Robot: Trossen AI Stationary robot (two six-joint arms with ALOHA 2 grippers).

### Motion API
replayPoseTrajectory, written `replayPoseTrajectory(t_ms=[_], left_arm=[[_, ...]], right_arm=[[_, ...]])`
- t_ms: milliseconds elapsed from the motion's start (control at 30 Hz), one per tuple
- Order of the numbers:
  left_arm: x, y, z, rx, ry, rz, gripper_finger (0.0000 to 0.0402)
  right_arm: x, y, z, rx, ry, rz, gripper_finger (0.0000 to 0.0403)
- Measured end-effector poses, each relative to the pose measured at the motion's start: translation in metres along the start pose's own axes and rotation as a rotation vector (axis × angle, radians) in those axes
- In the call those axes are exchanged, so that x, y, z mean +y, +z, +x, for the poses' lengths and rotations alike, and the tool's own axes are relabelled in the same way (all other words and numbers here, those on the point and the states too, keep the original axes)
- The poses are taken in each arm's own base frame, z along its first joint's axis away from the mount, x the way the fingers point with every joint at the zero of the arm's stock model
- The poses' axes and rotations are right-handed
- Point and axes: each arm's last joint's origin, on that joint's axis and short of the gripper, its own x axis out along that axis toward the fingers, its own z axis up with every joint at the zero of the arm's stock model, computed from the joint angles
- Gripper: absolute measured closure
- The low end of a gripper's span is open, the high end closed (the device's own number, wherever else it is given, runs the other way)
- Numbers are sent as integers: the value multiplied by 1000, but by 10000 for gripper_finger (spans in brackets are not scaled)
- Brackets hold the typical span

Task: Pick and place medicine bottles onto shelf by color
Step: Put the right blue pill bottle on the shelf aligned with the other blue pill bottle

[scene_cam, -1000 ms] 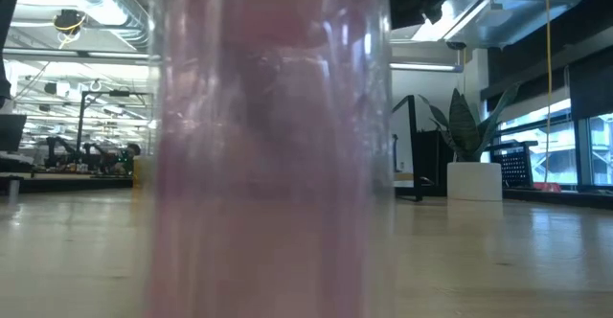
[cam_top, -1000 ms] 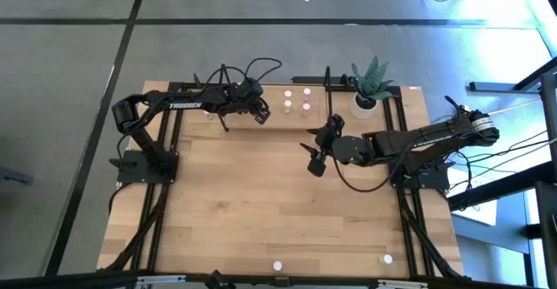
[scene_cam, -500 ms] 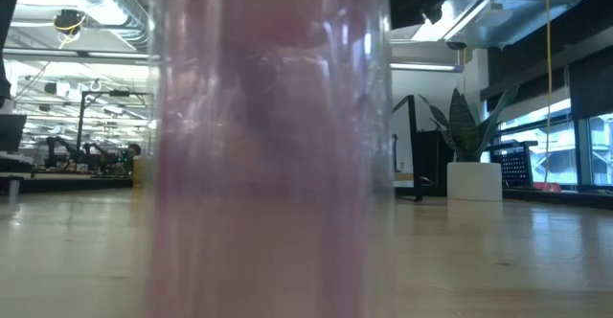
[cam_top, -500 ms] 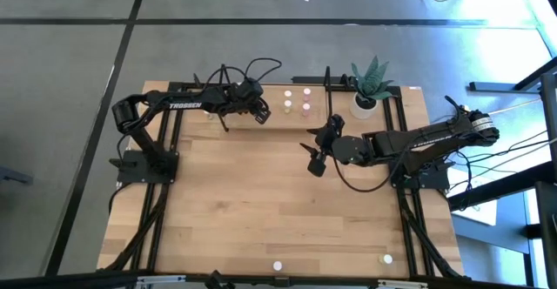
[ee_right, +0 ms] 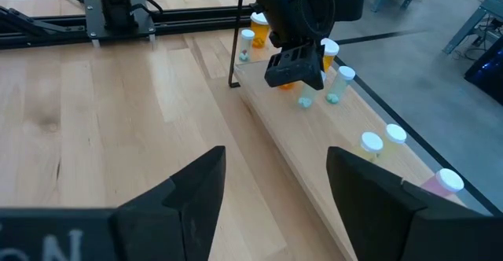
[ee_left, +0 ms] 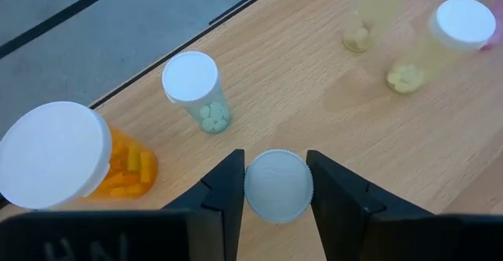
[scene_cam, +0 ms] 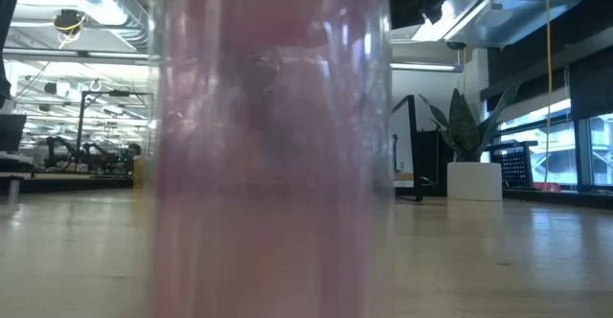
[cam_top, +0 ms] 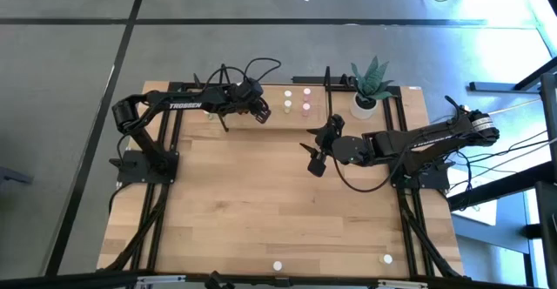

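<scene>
Big wooden table (cam_top: 261, 202) with the shelf (ee_right: 314, 147) along the far edge. Right gripper (cam_top: 315, 158) hangs mid-table, fingers spread, nothing in them. Left gripper (ee_left: 275, 186) is over the shelf with a white-capped bottle (ee_left: 277, 185) between its fingers, though I honestly can't tell if it's pinching it or letting go. Right by it stand a green bottle (ee_left: 196, 92) and an orange bottle (ee_left: 71, 155); two yellowish ones (ee_left: 440, 45) sit further along

A potted plant (cam_top: 370, 87) in a white pot stands at my table's (cam_top: 261, 211) far right corner. Grey floor (cam_top: 70, 106) surrounds the wooden table; cables (cam_top: 513, 163) trail off to my right.
</scene>
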Motion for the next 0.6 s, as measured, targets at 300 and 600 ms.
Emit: replayPoseTrajectory(t_ms=[300, 600], left_arm=[[1, 0, 0, 0, 12, -27, 271], [1, -1, 0, 6, 15, -49, 270]], right_arm=[[0, 0, 0, 0, 0, 0, 179], [0, 0, 0, 0, 0, 0, 179]])
